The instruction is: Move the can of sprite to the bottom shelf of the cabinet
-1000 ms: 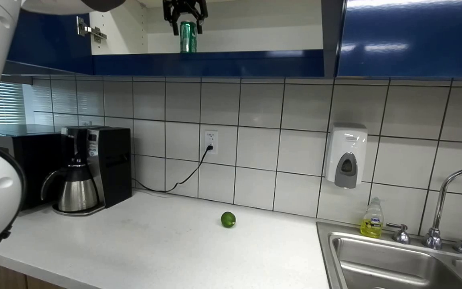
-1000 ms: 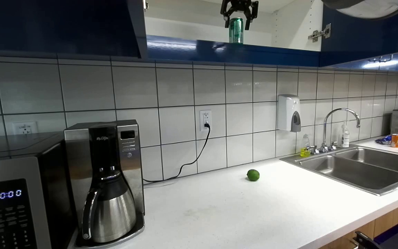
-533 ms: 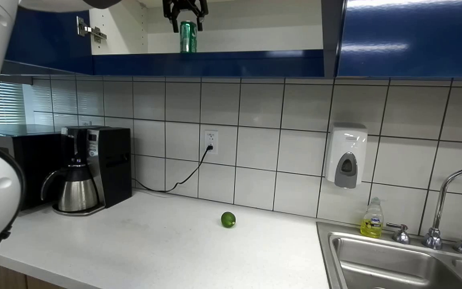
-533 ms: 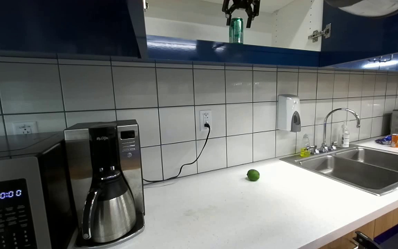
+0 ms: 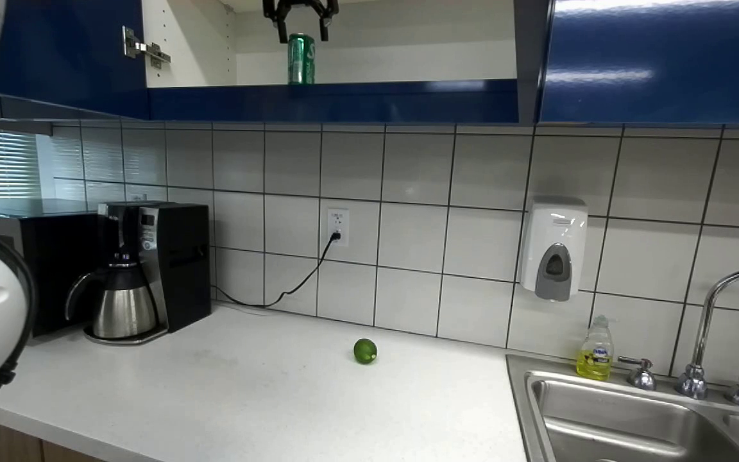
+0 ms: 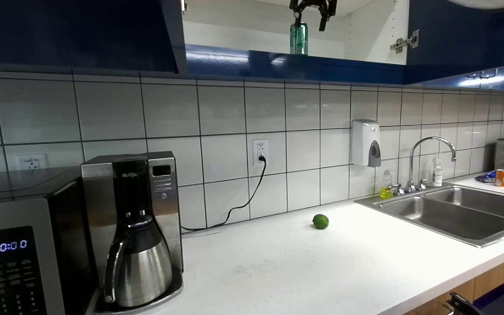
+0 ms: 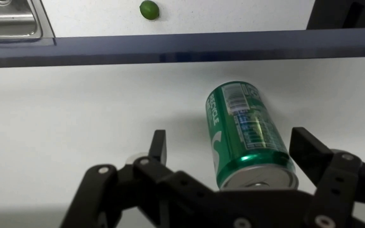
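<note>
The green can of sprite (image 5: 301,61) stands upright inside the open cabinet in both exterior views (image 6: 299,40). Its lower end is partly hidden behind the blue trim. In the wrist view the can (image 7: 238,126) stands on the pale bottom shelf (image 7: 84,110), near its front edge. The exterior views do not show the shelf's surface. My gripper (image 5: 304,37) is open around and above the can's top. In the wrist view its fingers (image 7: 229,131) are wide apart, with a gap on the left and the right finger close to the can. It also shows in an exterior view (image 6: 309,26).
Blue trim (image 5: 356,101) runs along the cabinet's front edge. An open blue door (image 5: 74,58) is at the cabinet's side. Below, a lime (image 5: 365,351) lies on the white counter (image 5: 247,398), with a coffee maker (image 5: 177,263) and a sink (image 5: 600,410).
My gripper has risen from around the can's upper part to about its top. It has shifted slightly sideways, to the right in both exterior views. The can has stayed in place.
</note>
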Tool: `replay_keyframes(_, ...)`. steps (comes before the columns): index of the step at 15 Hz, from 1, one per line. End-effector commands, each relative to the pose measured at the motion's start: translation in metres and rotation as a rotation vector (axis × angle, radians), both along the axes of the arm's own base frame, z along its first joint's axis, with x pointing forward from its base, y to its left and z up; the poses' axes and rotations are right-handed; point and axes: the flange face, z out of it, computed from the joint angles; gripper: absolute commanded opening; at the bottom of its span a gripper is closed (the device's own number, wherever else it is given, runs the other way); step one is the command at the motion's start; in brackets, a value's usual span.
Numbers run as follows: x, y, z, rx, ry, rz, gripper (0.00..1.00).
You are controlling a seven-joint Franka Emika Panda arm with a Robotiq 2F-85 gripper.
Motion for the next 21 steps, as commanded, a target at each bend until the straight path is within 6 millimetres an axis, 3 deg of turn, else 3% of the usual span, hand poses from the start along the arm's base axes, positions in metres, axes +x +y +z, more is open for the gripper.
replay_keyframes(1, -0.01, -0.011, -0.009, -0.005, 0.034, 0.061, 1.0)
replay_keyframes(4, -0.013, -0.017, -0.023, -0.017, 0.065, 0.098, 1.0)
replay_keyframes(9, -0.036, -0.02, -0.04, -0.046, 0.071, 0.179, 1.0)
replay_keyframes(16, -0.096, -0.032, -0.067, -0.033, 0.071, 0.277, 1.0)
replay_keyframes(21, -0.133, -0.038, -0.117, -0.027, 0.113, 0.297, 1.0)
